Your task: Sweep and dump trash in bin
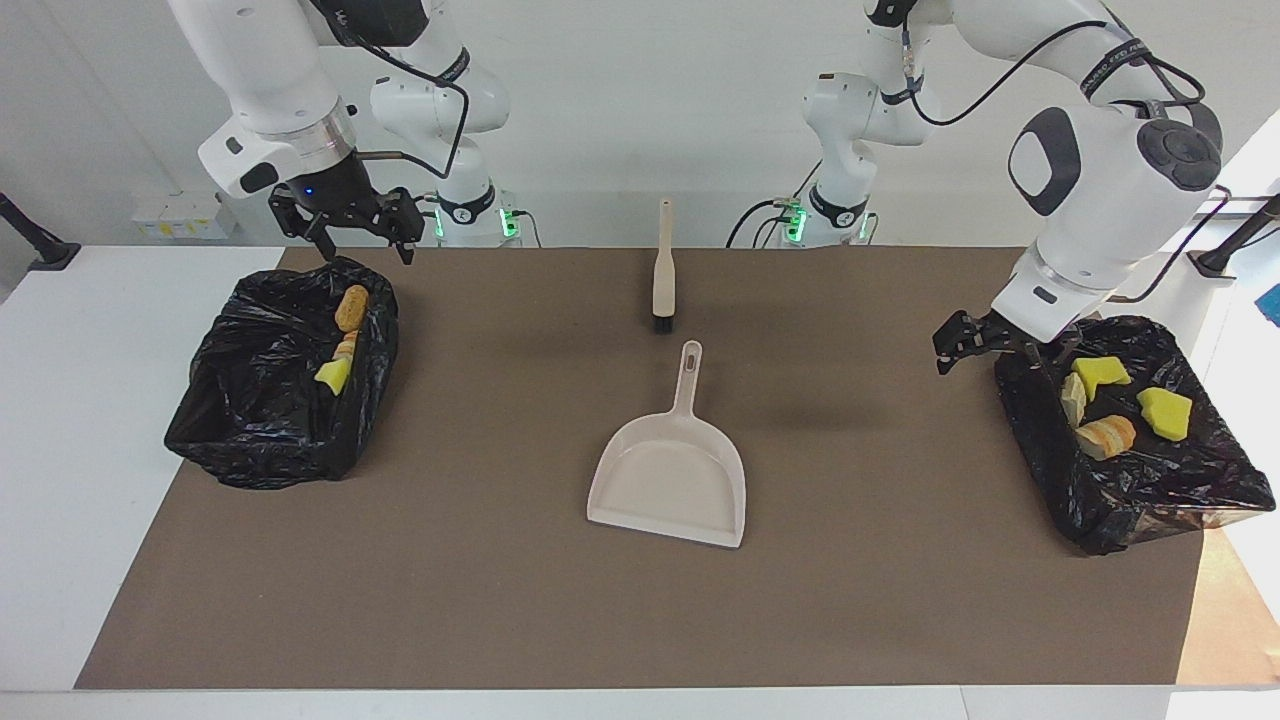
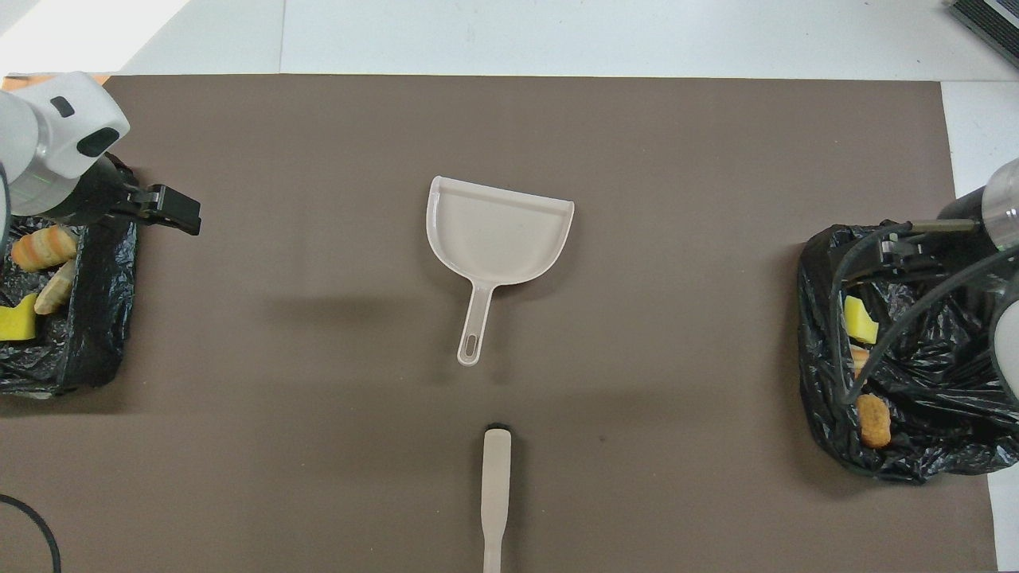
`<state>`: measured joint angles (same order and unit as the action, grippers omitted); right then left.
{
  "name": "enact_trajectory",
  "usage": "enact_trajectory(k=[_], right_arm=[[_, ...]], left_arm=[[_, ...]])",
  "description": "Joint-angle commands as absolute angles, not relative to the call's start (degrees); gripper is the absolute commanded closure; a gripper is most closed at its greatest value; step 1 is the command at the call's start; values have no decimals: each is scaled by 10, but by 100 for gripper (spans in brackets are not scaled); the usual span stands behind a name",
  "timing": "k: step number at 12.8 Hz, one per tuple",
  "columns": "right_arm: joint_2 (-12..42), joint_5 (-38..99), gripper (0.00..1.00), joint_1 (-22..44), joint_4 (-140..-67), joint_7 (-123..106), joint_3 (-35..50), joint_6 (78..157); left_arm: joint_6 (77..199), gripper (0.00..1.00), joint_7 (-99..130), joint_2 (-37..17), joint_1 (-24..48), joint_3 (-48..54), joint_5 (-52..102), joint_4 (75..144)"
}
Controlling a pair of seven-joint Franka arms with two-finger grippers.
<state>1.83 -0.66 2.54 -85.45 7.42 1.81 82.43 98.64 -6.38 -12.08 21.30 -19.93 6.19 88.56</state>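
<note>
A brown mat [image 1: 500, 600] covers the white bench [image 1: 90, 400], with two bins lined in black bags at its ends. The bin at the left arm's end [image 1: 1180, 500] sits at three o'clock in the facing view and holds four pieces of trash [image 1: 1100, 436]: two yellow-and-green sponge pieces, a pale foam chunk and an orange-brown lump. The bin at the right arm's end [image 1: 260, 430], at nine o'clock in that view, holds the other scraps [image 1: 351, 307] along the edge turned toward mid-bench: an orange-brown lump, a yellow sponge piece and another bit between them. A beige dustpan [image 1: 668, 480] lies empty at mid-mat, its handle pointing at twelve o'clock toward the robots. The beige hand brush [image 1: 662, 270] lies in line with it, nearer to the robots, bristles toward the pan and apart from it. The left gripper [image 1: 960, 350] hangs over the mat just beside its bin's rim, jaws apart and empty. The right gripper [image 1: 362, 240] hangs over the end of its bin away from the robots, jaws also apart and empty.
</note>
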Motion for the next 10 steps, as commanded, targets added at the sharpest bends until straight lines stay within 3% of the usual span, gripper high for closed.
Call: enact_trajectory(k=[1,10], right_arm=[[6,7,0,16,-869,59,20,834],[7,8,0,13,-869,61,20,837]], left_arm=[[962,0,-60,-99,188,-187,54,876],[883,0,-23,-19,84,-76,27,883]])
